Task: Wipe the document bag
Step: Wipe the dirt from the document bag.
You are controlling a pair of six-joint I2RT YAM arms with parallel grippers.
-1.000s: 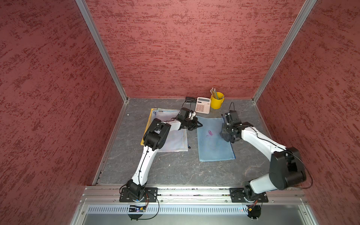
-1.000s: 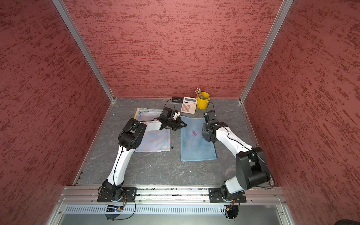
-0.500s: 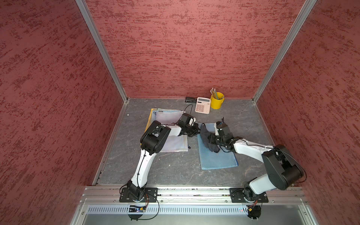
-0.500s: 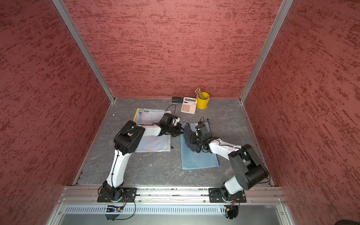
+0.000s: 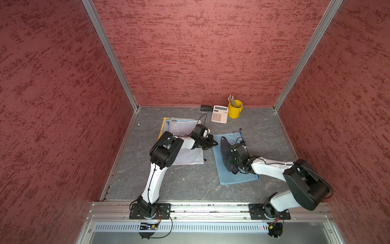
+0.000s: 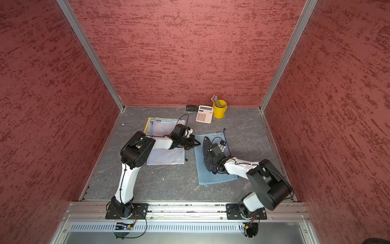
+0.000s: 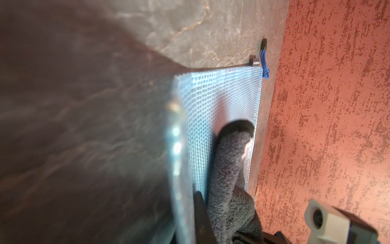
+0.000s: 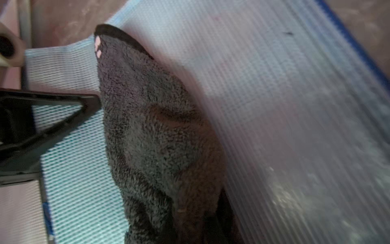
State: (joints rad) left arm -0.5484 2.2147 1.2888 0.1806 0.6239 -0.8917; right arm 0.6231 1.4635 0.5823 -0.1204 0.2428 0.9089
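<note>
The blue mesh document bag [image 5: 238, 177] [image 6: 219, 178] lies flat at centre right of the table. A dark grey cloth [image 5: 226, 147] [image 6: 207, 152] lies along its left half, and my right gripper [image 5: 231, 157] [image 6: 214, 157] is shut on it from above. In the right wrist view the cloth [image 8: 158, 137] hides the jaws and stretches across the bag [image 8: 274, 84]. My left gripper [image 5: 215, 144] [image 6: 198, 143] is shut, its tip resting on the bag's far left corner beside the cloth's end. The left wrist view shows bag [image 7: 221, 95], cloth [image 7: 230, 169] and one of its fingers [image 7: 200, 211].
A stack of pale mesh bags [image 5: 185, 157] lies left of the blue one, under the left forearm. At the back stand a pink calculator [image 5: 219, 114], a yellow cup of pencils [image 5: 234, 108] and a black stapler [image 5: 206, 108]. Red walls close in three sides.
My right gripper has brought the cloth down from above the bag's right edge onto its left half and nearer. The bag has turned slightly. My left gripper has moved a little nearer along with the corner.
</note>
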